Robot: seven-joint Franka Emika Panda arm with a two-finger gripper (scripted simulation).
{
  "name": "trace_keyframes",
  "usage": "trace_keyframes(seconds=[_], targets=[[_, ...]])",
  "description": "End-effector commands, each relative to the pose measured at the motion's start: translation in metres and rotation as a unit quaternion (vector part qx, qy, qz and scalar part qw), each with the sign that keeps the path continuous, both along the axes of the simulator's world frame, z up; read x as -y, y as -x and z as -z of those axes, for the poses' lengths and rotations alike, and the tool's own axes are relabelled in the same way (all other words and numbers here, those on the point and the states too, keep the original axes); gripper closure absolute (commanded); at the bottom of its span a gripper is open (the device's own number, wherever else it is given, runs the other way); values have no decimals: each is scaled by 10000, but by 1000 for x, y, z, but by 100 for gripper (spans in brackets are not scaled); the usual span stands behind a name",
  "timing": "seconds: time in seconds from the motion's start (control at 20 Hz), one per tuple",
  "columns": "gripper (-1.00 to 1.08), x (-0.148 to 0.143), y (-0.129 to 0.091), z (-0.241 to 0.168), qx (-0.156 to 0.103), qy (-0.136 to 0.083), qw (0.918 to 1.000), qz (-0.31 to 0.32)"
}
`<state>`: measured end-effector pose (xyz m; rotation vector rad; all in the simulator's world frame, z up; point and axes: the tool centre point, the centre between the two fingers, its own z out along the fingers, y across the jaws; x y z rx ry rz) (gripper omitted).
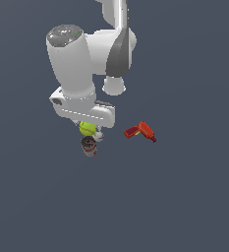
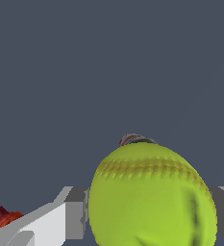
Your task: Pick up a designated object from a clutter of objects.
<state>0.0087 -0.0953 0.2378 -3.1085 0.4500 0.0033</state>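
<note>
With the gripper [image 2: 149,218] fingers flanking the yellow-green ball [image 2: 152,197] at lower centre, firm closure cannot be confirmed, so it may slip against the dark can [image 1: 89,146] just below.

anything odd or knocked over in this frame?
Only the red drill-shaped tool, lying on its side, apart from the rest. The can stands upright beside the tennis ball, which sits between the gripper fingers.

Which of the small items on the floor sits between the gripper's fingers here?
The yellow-green ball: the wrist view shows a finger on each side. The dark can, white round thing and red drill-shaped tool lie outside.
</note>
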Motion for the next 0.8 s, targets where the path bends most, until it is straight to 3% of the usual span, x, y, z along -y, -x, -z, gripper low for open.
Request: trace_keyframes(seconds=[0.0,0.75], targets=[[108,-7,12,-22,9,6,10000,1],[108,-38,64,-120,9,10,10000,1]])
